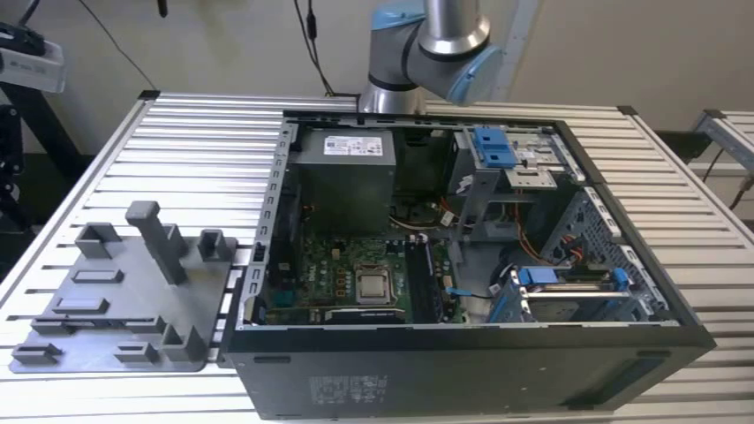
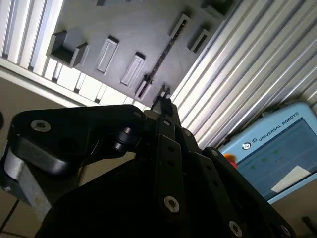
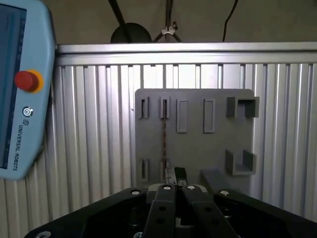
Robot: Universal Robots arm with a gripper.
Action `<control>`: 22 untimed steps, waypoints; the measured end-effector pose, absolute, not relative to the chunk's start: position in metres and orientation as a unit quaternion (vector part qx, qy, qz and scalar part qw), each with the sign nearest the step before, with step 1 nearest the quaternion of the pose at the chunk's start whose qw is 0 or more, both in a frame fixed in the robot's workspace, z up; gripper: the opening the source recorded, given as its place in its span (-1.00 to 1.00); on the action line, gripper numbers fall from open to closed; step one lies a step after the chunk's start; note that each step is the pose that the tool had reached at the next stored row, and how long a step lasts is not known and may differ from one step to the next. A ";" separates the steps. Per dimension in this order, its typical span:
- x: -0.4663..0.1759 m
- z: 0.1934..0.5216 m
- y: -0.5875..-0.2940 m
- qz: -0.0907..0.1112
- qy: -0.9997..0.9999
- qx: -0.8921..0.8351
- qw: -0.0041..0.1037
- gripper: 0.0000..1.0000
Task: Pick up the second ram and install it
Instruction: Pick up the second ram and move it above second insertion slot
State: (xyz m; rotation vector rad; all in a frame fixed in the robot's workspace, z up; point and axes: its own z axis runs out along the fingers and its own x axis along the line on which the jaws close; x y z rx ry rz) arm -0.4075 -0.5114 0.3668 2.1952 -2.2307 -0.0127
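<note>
The second ram [image 3: 164, 134] stands on its edge in two slots of the grey holder tray [image 3: 218, 148], so it shows as a thin dark line. My gripper [image 3: 175, 173] hangs well above the tray, and its black fingertips [image 3: 170, 173] sit over the ram's near end, apart from it. The fingers are pressed together with nothing between them. In the second wrist view the gripper [image 2: 163, 99] points down at the ram [image 2: 161, 59] on the tray [image 2: 89, 29]. In the exterior view the ram [image 1: 101, 319] lies low across the tray [image 1: 118, 283], at the exterior view's left.
An open computer case [image 1: 471, 353] with its motherboard [image 1: 353, 283] exposed sits beside the tray on the ribbed metal table [image 1: 200, 159]. A tall grey post [image 1: 159, 243] rises from the tray. A blue teach pendant [image 3: 20, 89] lies on the table near the tray. The arm [image 1: 425, 35] rises behind the case.
</note>
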 end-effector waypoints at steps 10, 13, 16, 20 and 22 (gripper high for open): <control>-0.407 0.365 -0.511 -0.005 -0.705 0.709 0.007 -0.79; -0.407 0.365 -0.511 -0.005 -0.705 0.709 0.007 -0.76; -0.407 0.365 -0.511 -0.005 -0.705 0.709 0.007 -0.52; -0.407 0.365 -0.511 -0.005 -0.705 0.709 0.007 -0.17; -0.407 0.365 -0.511 -0.005 -0.705 0.709 0.007 -0.17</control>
